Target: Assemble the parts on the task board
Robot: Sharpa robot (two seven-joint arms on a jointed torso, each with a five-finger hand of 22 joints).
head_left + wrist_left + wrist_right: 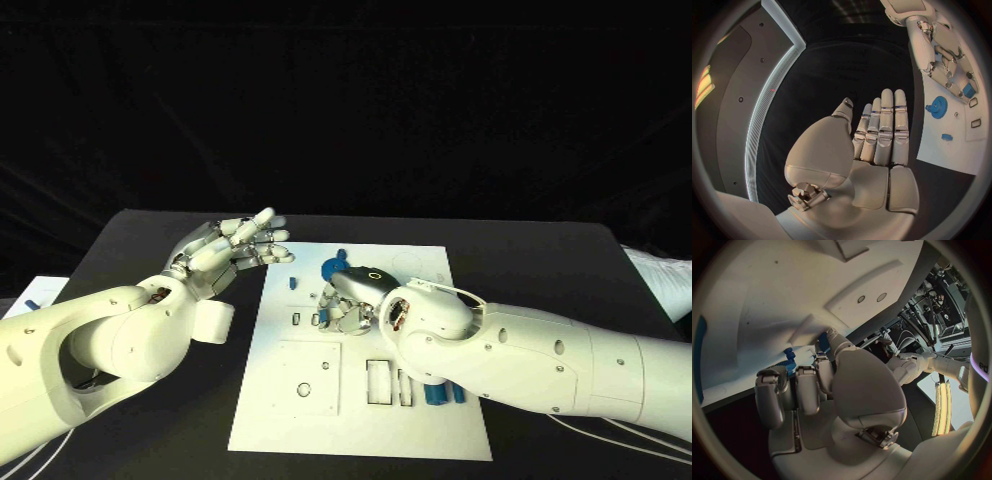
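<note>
The white task board [361,420] lies in the middle of the black table. My right hand [351,298] curls down onto the board's far half, and a small blue part [823,342] sits pinched between its thumb and fingers [807,385]. A blue gear [937,107] lies on the board just beyond that hand [948,65], with a small blue piece [947,136] close by. My left hand [231,247] hovers beside the board's far left corner, its fingers [882,125] straight and together, holding nothing. Two blue pegs [447,393] lie on the board beneath my right forearm.
My right forearm [548,360] covers the board's right side. Small slots and a square plate [307,380] mark the board's near left part. A small blue piece [342,253] lies at the board's far edge. White sheets lie at the table's left [36,292] and right [663,275] edges.
</note>
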